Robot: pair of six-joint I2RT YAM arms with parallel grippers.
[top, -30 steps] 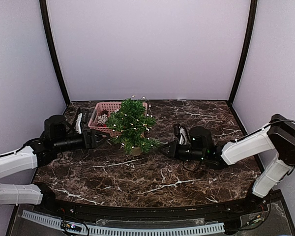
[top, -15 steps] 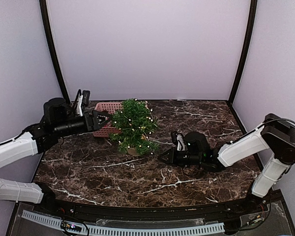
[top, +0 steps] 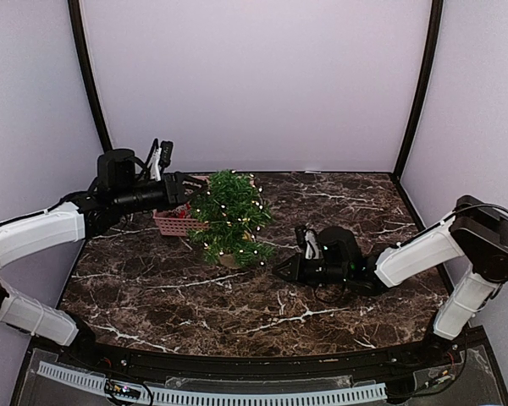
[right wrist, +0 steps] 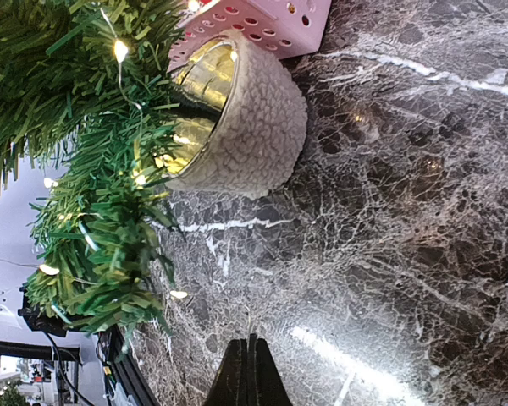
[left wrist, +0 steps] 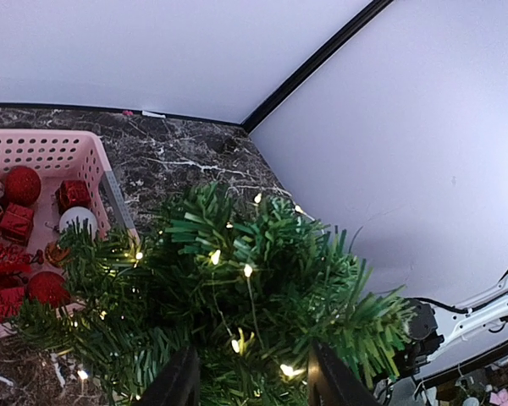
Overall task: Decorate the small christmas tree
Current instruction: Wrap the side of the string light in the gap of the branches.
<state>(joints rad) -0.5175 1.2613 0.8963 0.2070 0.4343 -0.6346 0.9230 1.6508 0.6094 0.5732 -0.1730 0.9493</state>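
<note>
First, right gripper (right wrist: 250, 355): we see it pressed together, low over the table (top: 322, 313), near the pot (right wrist: 245, 127)
Tree (top: 229, 216): we see it upright mid-table, lights (left wrist: 213, 256) lit
Left gripper (left wrist: 252, 348): spread, raised beside the tree's top, needles between
Basket (left wrist: 42, 148): just behind the pot, we see red ornaments (left wrist: 21, 184) inside
</note>
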